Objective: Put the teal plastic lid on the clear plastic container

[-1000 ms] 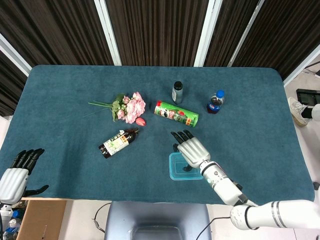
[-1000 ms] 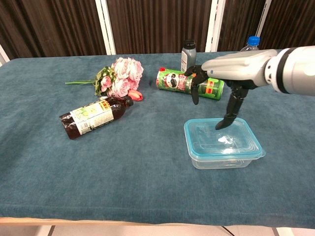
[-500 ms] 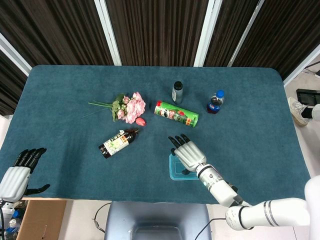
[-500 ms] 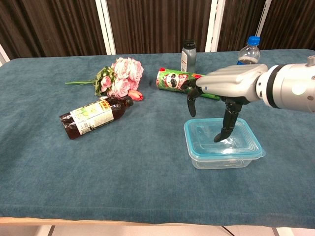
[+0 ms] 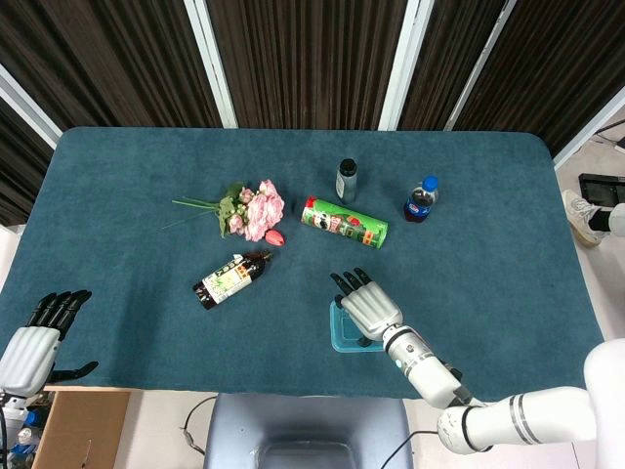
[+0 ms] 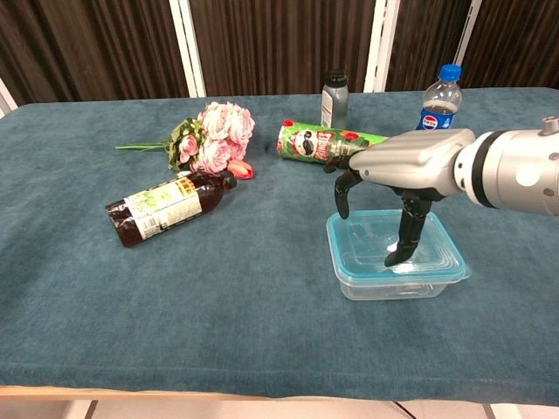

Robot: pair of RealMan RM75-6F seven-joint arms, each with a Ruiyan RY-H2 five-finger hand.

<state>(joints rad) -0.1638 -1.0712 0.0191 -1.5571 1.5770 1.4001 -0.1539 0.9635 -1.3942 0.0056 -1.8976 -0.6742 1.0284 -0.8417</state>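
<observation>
The lid (image 6: pixel 395 255) already sits on the container (image 6: pixel 397 281), directly under your right hand (image 6: pixel 393 166); its teal rim shows all round the clear walls. Over the last second you have lowered that hand. The thumb tip, which hung above the lid, now reaches down to its top and seems to press there, though I cannot tell for sure that it touches. The fingers (image 6: pixel 342 188) curl down just past the far left corner and hold nothing. I judge you are seating the lid, so the task looks nearly done, and a firm press should close it. Your left hand (image 5: pixel 34 342) waits well off to the left at the counter (image 5: pixel 127 195) edge, fingers apart, holding nothing. Beyond your right hand lie the can (image 6: pixel 327 140) and the bottle (image 6: pixel 434 98).
</observation>
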